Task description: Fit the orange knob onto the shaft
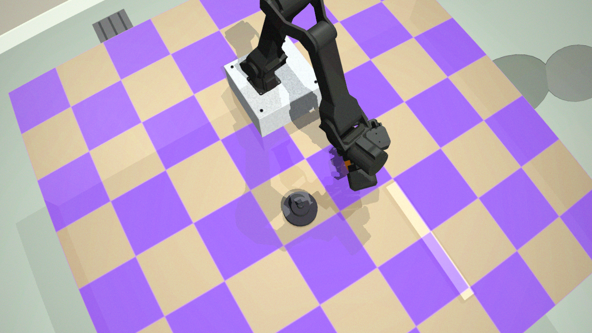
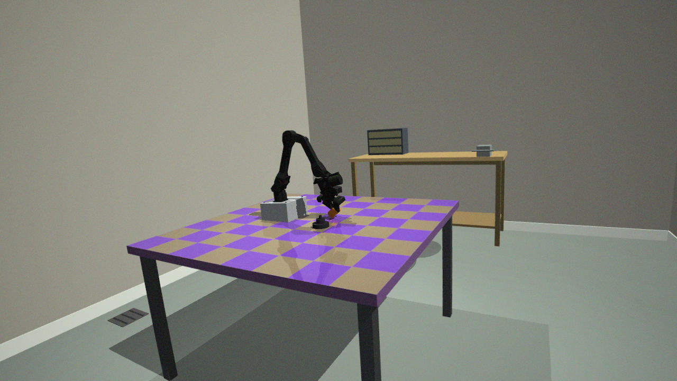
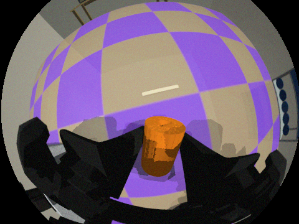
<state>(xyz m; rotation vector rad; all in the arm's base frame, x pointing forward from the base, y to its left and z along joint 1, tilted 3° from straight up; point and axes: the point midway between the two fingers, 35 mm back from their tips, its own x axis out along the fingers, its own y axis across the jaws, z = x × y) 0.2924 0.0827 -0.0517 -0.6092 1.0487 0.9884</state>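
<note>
The orange knob (image 1: 347, 163) (image 2: 332, 212) (image 3: 162, 146) is between the fingertips of my gripper (image 3: 162, 132), which is shut on it. In the exterior view the knob looks tilted and close above the table; whether it touches the table I cannot tell. In the top view the arm hides most of it. In the wrist view one round end of the knob shows, with a small dark mark. The dark round pedestal (image 1: 299, 219) (image 2: 320, 226) with its short upright shaft (image 1: 299, 202) (image 2: 320, 217) stands apart from the knob, to its left. The shaft's flat side cannot be made out.
A pale flat strip (image 1: 430, 240) (image 3: 160, 90) lies on the checkered table (image 1: 256, 265) (image 2: 265, 260), to the right of the pedestal. The white base block (image 1: 273, 120) (image 2: 274, 211) of the arm stands behind the pedestal. Shadows of the arm fall around the pedestal.
</note>
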